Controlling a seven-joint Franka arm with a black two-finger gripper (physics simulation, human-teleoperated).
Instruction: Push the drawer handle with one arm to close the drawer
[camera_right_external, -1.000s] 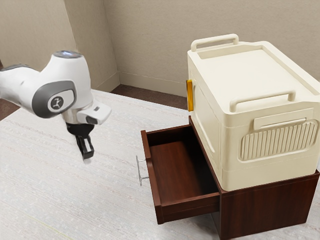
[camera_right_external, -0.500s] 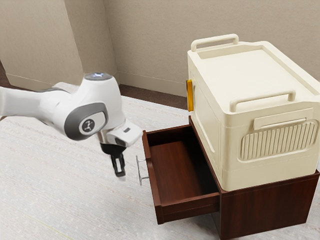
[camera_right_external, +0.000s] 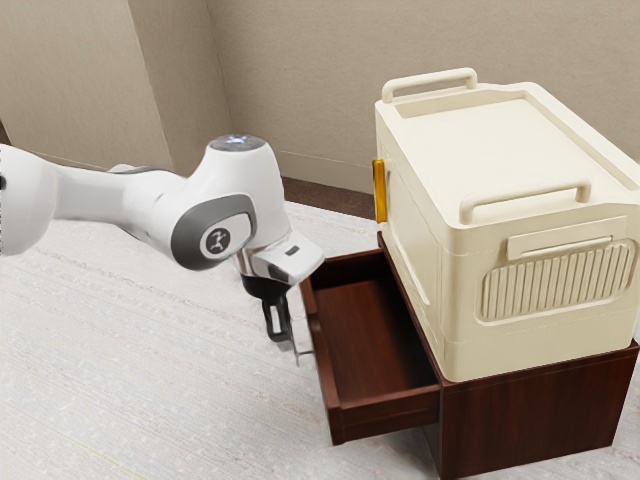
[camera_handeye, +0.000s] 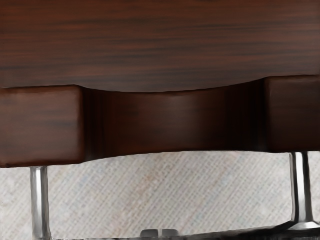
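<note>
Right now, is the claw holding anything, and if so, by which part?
Nothing held. The claw is shut with nothing between its fingertips; it's up at the drawer's handle, not gripping it.

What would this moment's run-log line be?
gripper: lowered, at the handle | drawer: open | cream case: atop cabinet | closing: unfinished, push likely underway

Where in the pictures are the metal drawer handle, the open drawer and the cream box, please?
Metal drawer handle (camera_handeye: 39, 200): wrist view, one of its posts.
Open drawer (camera_right_external: 365, 335): exterior view, its bare floor.
Cream box (camera_right_external: 480, 140): exterior view, its top.
</note>
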